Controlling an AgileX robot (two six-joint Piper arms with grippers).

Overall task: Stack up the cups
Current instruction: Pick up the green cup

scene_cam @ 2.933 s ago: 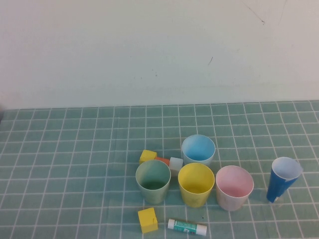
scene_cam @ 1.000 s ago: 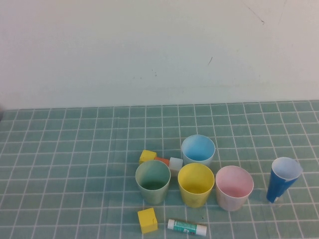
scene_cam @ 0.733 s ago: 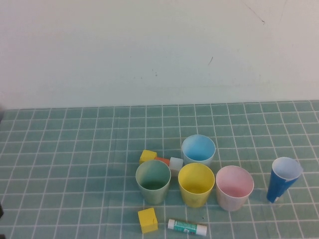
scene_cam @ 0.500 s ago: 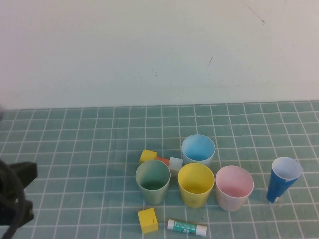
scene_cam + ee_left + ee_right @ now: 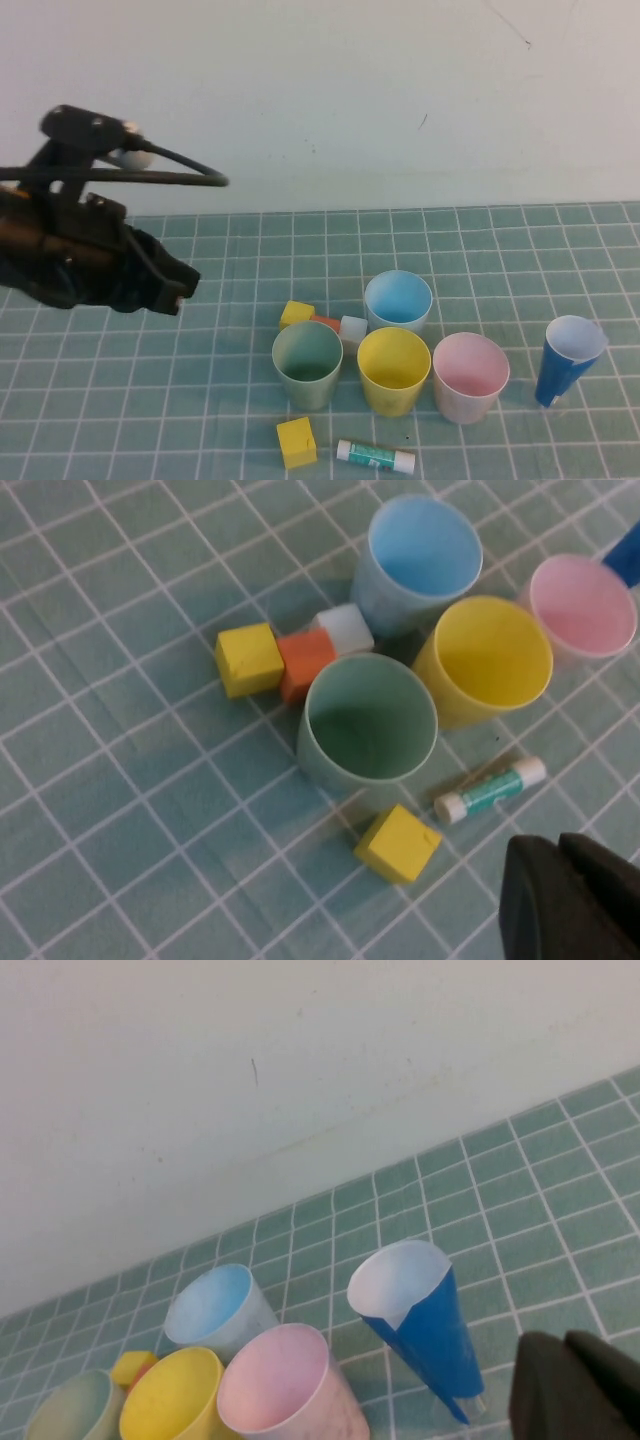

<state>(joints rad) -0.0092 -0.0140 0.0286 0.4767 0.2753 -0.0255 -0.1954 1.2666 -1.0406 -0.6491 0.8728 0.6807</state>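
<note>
Since the earlier frames, both arms have shifted, the left one further: it was out of view, then seen low at the left edge, and is now raised well into the high view, while every object on the table (image 5: 120,400) has kept its place. At the far left the left pincer (image 5: 172,283) is held above the tiled mat, well apart from the cups and left of them; it is closed.

Moving rightward, a yellow cube (image 5: 296,442) lies near the front edge, and a second yellow cube (image 5: 296,313) lies further back, touching an orange block (image 5: 325,321) that in turn touches a white block (image 5: 353,328). The green cup (image 5: 307,364) stands upright and empty between the two yellow cubes. A glue stick (image 5: 375,457) with a green label is laid on its side in front of the cups; its writing cannot be read.

Just beside the green cup stands the yellow cup (image 5: 393,370), empty, with the light blue cup (image 5: 398,301) behind it, also empty. The pink cup (image 5: 470,377) is set just right of the yellow one, upright and empty. None of the four is stacked.

Further right, apart from the rest, a taller dark blue cup (image 5: 567,359) with a white inside is seen tilted.

The right pincer (image 5: 578,1388) shows only in the right wrist view, near the dark blue cup; it is closed.
</note>
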